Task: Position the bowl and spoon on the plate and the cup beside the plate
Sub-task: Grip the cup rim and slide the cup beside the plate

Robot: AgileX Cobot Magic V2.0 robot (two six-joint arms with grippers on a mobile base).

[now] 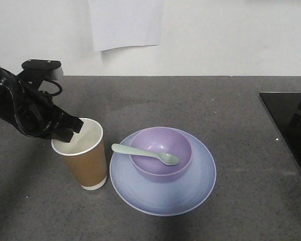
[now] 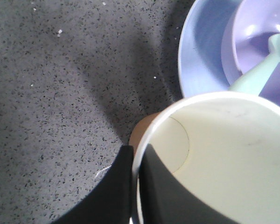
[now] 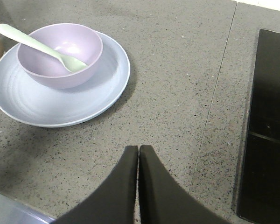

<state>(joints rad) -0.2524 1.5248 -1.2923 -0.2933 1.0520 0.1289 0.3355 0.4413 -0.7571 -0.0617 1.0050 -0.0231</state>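
A brown paper cup [image 1: 88,160] stands upright on the grey counter, just left of the pale blue plate [image 1: 190,188]. My left gripper [image 1: 72,126] is shut on the cup's rim, one finger inside the white wall and one outside [image 2: 136,151]. On the plate sits the lavender bowl [image 1: 160,145], and the mint-green spoon [image 1: 145,154] lies in it with its handle sticking out over the left rim. In the right wrist view my right gripper [image 3: 138,148] is shut on nothing, above bare counter to the right of the plate [image 3: 46,109] and bowl [image 3: 60,70].
A black cooktop [image 1: 288,120] is set into the counter at the right edge, close to my right gripper [image 3: 270,130]. A white sheet of paper [image 1: 125,22] hangs on the back wall.
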